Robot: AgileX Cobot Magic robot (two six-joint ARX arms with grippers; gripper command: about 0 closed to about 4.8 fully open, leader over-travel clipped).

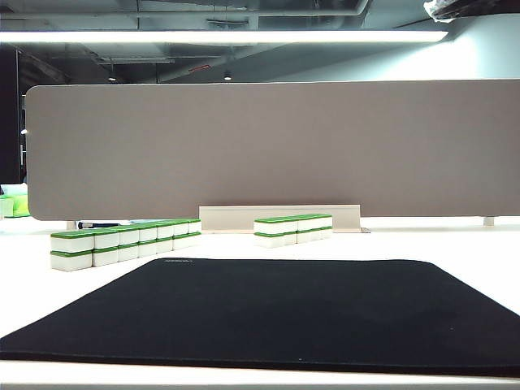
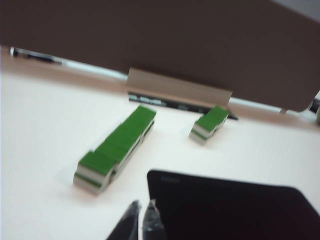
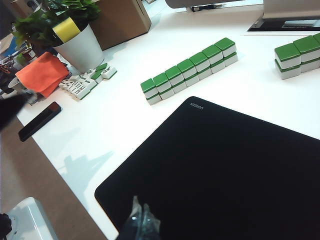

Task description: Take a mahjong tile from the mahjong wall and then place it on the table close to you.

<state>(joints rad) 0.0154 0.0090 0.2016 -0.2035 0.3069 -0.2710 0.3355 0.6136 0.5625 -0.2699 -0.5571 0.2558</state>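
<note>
The mahjong wall [image 1: 122, 244] is a two-layer row of white tiles with green tops, standing on the white table [image 1: 463, 244] left of the black mat [image 1: 276, 313]. Neither gripper shows in the exterior view. In the left wrist view the wall [image 2: 117, 147] lies well ahead of my left gripper [image 2: 142, 207], which is shut and empty, hovering at the mat's corner [image 2: 165, 180]. In the right wrist view the wall [image 3: 190, 70] is far beyond my right gripper [image 3: 140, 205], whose fingertips are together with nothing between them, above the mat's near edge [image 3: 120, 195].
A shorter tile row [image 1: 292, 229] stands right of the wall. A grey-beige partition [image 1: 268, 146] closes the back. Past the wall's end sit a potted plant [image 3: 82, 47], orange cloth [image 3: 42, 72], phone [image 3: 40, 121], loose tiles [image 3: 82, 82] and a cardboard box [image 3: 120, 20].
</note>
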